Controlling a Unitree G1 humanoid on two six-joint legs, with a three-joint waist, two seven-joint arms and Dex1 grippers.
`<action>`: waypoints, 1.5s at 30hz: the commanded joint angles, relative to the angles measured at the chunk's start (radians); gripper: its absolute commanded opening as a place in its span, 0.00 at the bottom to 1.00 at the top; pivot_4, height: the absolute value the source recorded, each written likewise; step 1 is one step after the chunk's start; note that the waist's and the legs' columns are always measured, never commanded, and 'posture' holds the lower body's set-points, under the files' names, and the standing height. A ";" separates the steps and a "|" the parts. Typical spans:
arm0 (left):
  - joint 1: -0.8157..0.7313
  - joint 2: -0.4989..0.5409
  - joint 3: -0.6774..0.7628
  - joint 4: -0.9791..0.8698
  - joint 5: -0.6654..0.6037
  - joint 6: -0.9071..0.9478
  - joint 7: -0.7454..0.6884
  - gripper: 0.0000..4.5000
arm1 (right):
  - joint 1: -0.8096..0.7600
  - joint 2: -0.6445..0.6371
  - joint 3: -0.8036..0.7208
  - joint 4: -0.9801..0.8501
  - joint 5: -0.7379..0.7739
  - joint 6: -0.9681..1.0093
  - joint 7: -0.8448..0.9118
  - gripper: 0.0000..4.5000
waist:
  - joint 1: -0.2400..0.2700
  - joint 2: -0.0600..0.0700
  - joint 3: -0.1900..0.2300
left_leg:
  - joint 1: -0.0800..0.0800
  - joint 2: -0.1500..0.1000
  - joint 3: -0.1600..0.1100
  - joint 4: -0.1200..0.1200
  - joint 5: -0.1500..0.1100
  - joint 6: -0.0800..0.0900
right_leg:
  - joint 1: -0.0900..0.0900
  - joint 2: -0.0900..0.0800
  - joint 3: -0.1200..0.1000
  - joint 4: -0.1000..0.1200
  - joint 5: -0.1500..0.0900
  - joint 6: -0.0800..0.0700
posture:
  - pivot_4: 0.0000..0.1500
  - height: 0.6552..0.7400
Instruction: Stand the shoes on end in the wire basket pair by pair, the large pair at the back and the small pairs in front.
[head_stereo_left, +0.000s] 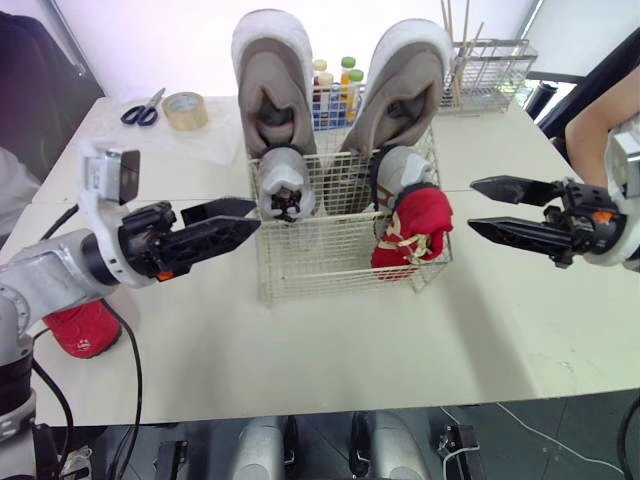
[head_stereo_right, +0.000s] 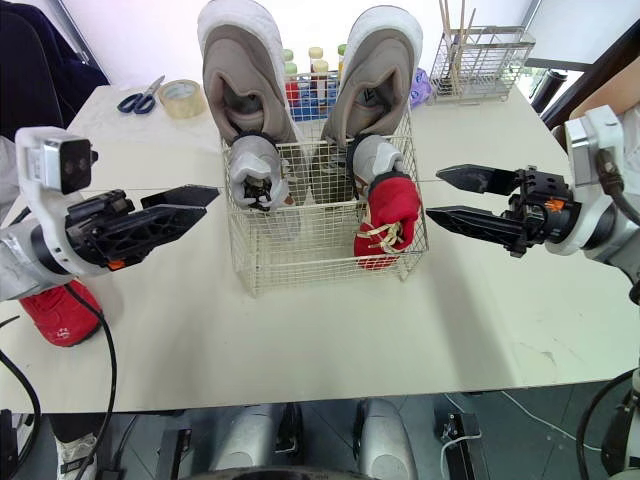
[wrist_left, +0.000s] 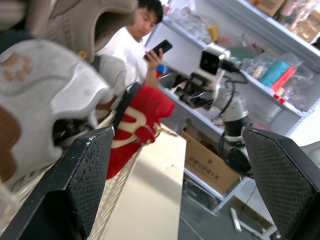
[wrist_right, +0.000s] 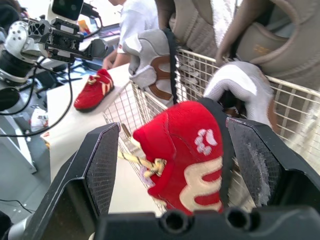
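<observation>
- Head views: the basket (head_stereo_left: 320, 262) sits mid-table (head_stereo_left: 350, 340). The big pair (head_stereo_left: 272, 90) stands on end at its back, with two grey shoes (head_stereo_left: 285, 182) in front. A red shoe (head_stereo_left: 415, 225) is at the front right corner, and its mate (head_stereo_left: 80, 328) lies on the table by the left arm.
- The left gripper (head_stereo_left: 255, 217) hovers just left of the basket and the right gripper (head_stereo_left: 472, 206) just right of it. Both are spread and hold nothing.
- Left wrist view: the fingers (wrist_left: 75, 190) are wide apart, with the red shoe beyond them.
- Right wrist view: the fingers (wrist_right: 95, 170) are spread, with the red shoe straight ahead and its mate far off on the table.

So the left gripper (head_stereo_left: 252, 218) is held out level with its fingers spread apart, and the right gripper (head_stereo_left: 472, 206) is gaping wide too, tips pointing inward at each other.
</observation>
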 joint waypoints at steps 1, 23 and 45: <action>0.016 0.029 0.060 -0.013 0.026 -0.019 0.000 0.95 | -0.137 -0.011 -0.042 0.057 0.022 -0.031 -0.037 0.81 | -0.001 0.000 0.000 | 0.000 0.000 0.000 0.000 0.000 0.000 | 0.000 0.000 0.000 0.000 0.000 0.000 | 1.00 1.00; 0.956 0.143 1.084 0.359 0.675 0.073 -0.293 1.00 | -0.771 0.282 0.385 0.091 0.170 0.146 0.191 0.99 | -0.030 -0.004 0.000 | -0.002 0.000 0.007 -0.014 0.001 -0.003 | -0.011 -0.002 0.000 -0.003 -0.001 -0.002 | 1.00 1.00; 0.542 0.102 0.508 0.951 0.878 -0.195 -0.525 1.00 | -0.739 0.085 0.525 0.063 0.069 0.125 0.449 0.99 | -0.034 -0.006 -0.002 | -0.002 0.000 0.006 -0.016 -0.002 -0.008 | -0.021 -0.012 -0.003 -0.002 0.002 -0.007 | 1.00 1.00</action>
